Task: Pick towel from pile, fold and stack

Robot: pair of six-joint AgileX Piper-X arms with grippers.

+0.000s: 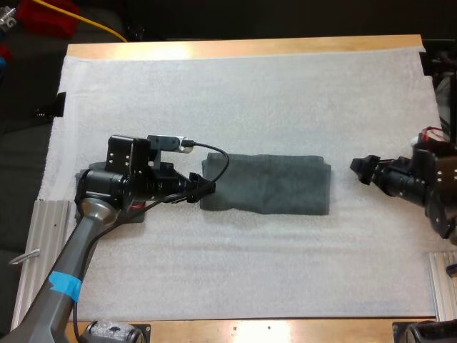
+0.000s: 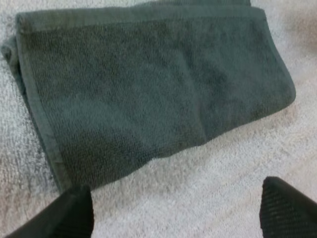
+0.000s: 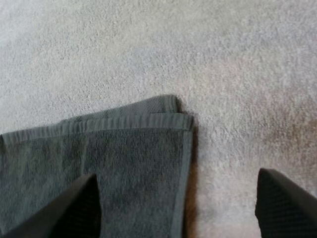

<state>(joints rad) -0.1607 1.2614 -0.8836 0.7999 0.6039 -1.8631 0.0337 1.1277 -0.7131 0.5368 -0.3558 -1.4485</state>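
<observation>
White mat [image 1: 250, 93] covered nearly the whole wooden desk [image 1: 243, 48], whose bare edge showed along the far side. A ribbed metal plate [image 1: 50, 221] lay at the mat's near left corner beside my left arm.

One dark grey-green towel [image 1: 265, 184] lay folded near the middle of the mat. It formed a long flat rectangle, its long sides running left to right.

My left pincer [image 1: 203, 189] was at the towel's left short end, its tips right at the hem in the high view, but I could not tell whether they touched the cloth. From the left wrist, the left pincer [image 2: 178, 213] stood wide, both fingers [image 2: 74, 215] apart and gripping nothing. One finger was near the towel's [image 2: 148, 84] hemmed corner and the other was over bare mat.

My right pincer [image 1: 360, 171] pointed at the towel's right short end, near it but with a strip of mat between. From the right wrist, the right pincer [image 3: 178, 206] was also wide and held nothing. One finger [image 3: 74, 208] was over the towel [image 3: 114, 163] and the other over the mat. At that corner two hemmed layers lay one on the other, slightly offset.
</observation>
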